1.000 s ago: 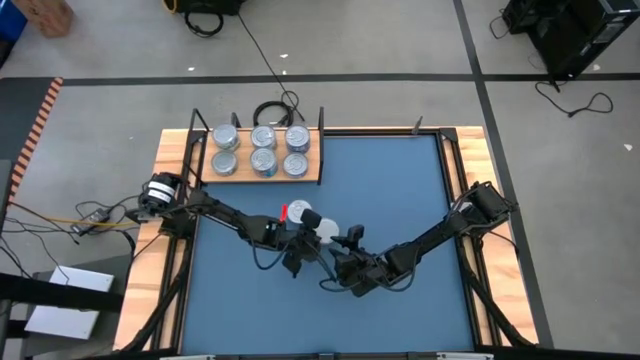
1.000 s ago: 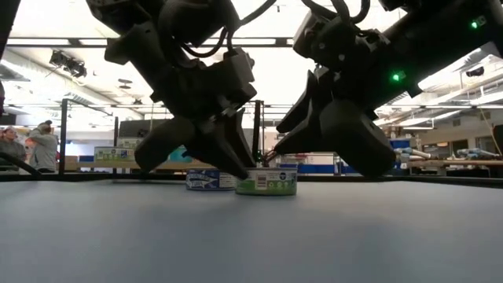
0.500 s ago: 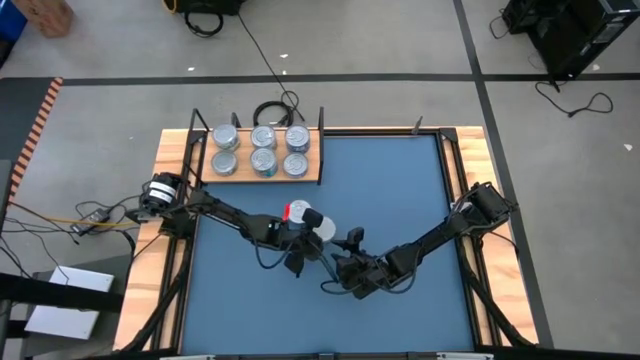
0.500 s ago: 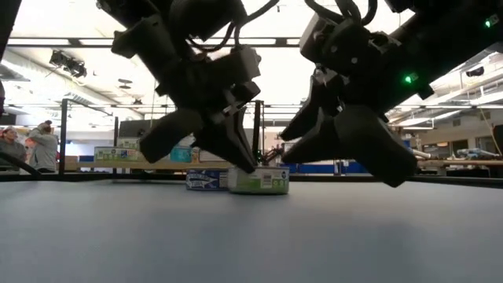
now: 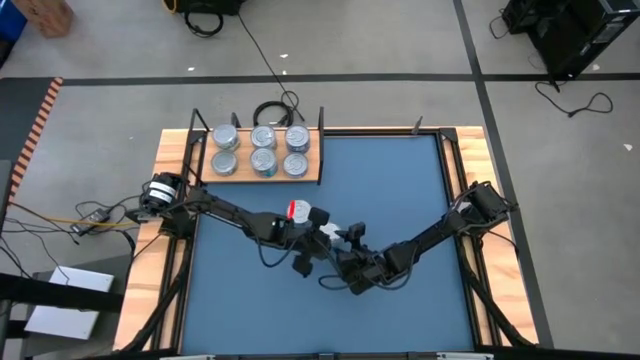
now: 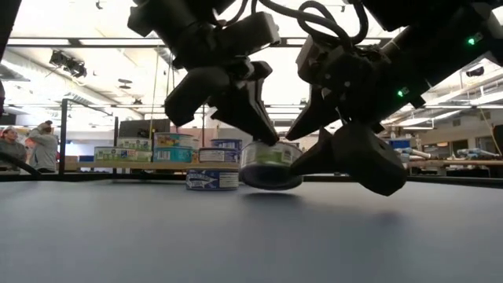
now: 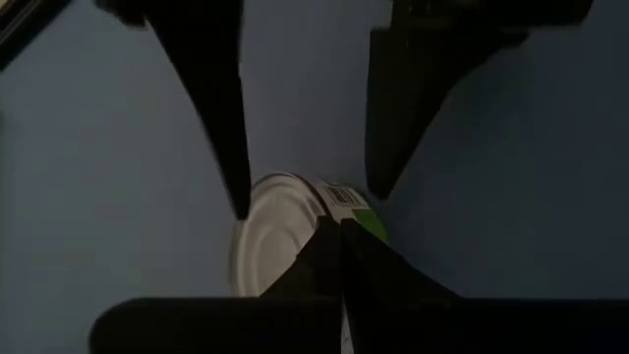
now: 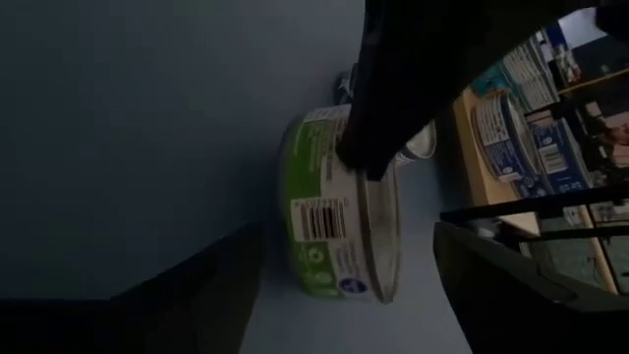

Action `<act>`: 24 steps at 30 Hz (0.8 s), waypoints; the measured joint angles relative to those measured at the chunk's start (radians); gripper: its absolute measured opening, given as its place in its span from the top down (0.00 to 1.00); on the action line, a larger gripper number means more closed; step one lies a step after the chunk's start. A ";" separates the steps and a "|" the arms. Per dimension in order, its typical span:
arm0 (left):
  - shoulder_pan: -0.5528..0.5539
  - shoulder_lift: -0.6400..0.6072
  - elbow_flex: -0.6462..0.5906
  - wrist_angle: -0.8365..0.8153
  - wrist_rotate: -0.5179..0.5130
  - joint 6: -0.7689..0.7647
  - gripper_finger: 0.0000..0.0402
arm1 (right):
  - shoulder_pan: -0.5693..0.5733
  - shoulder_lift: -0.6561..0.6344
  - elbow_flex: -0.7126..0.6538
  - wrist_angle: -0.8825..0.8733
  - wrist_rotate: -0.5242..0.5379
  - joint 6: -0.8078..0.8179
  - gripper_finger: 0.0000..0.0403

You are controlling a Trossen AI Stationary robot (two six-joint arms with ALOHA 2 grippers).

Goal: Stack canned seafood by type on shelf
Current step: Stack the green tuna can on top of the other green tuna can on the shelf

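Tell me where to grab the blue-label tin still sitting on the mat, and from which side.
Take the blue-label tin by its round side wall, fingers on opposite sides, coming straight down. It sits flat and low on the mat, so its lid offers no hold. Probably wait: the left gripper, holding the green-label tin, and the open right gripper hang close beside it.
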 joint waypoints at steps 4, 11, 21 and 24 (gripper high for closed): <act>0.007 0.000 0.007 0.004 0.015 -0.009 1.00 | -0.010 0.000 0.000 0.006 0.000 0.003 0.27; 0.024 -0.001 0.009 0.018 0.030 -0.038 1.00 | -0.022 0.000 0.000 0.017 -0.019 -0.010 0.39; 0.032 -0.011 0.009 0.028 0.047 -0.059 1.00 | -0.030 0.000 0.000 0.033 -0.027 0.000 0.63; 0.029 -0.027 0.010 0.026 0.049 -0.060 0.99 | -0.030 0.000 0.000 0.032 -0.005 0.000 0.68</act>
